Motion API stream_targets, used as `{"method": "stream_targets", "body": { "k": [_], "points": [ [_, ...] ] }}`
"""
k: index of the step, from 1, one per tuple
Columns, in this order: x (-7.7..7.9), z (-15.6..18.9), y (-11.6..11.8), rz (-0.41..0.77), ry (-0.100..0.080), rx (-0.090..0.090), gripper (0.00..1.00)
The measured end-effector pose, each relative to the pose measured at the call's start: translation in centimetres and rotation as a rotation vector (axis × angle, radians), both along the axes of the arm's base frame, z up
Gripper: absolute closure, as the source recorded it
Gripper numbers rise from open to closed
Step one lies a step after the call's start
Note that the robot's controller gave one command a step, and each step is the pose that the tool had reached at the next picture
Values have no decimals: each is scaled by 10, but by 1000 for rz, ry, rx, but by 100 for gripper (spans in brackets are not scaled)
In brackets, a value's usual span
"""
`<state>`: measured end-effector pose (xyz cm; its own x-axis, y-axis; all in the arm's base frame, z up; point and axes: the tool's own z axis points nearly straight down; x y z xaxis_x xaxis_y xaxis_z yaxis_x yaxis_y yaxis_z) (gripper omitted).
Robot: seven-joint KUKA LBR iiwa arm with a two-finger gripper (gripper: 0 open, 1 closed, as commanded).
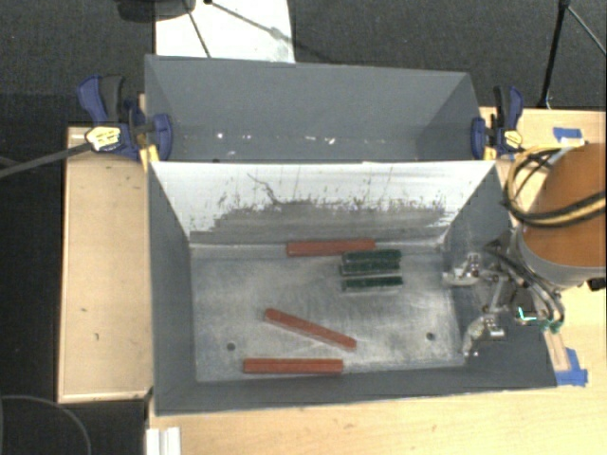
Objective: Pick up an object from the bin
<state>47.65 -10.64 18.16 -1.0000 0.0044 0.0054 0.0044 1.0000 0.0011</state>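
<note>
My gripper (475, 301) is at the bin's right wall, low over the floor, open with nothing between its fingers. Nearest to it, to its left, three dark green oblong blocks lie side by side, one (371, 260) in front of the other. A reddish-brown flat stick (330, 247) lies along the foot of the back wall, touching the rear green block.
Two more reddish-brown sticks lie toward the front left: one slanted (309, 329) in the middle of the floor, one (292, 366) along the front wall. The arm with its orange cover and cables comes in over the right rim.
</note>
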Motion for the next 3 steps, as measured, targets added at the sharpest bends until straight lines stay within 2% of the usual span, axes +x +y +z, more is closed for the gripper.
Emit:
{"method": "stream_targets", "body": {
  "k": [2,3],
  "points": [
    [3,2,2,6,-9,-2,0],
    [7,-60,26,202,-11,4,0]
  ]
}}
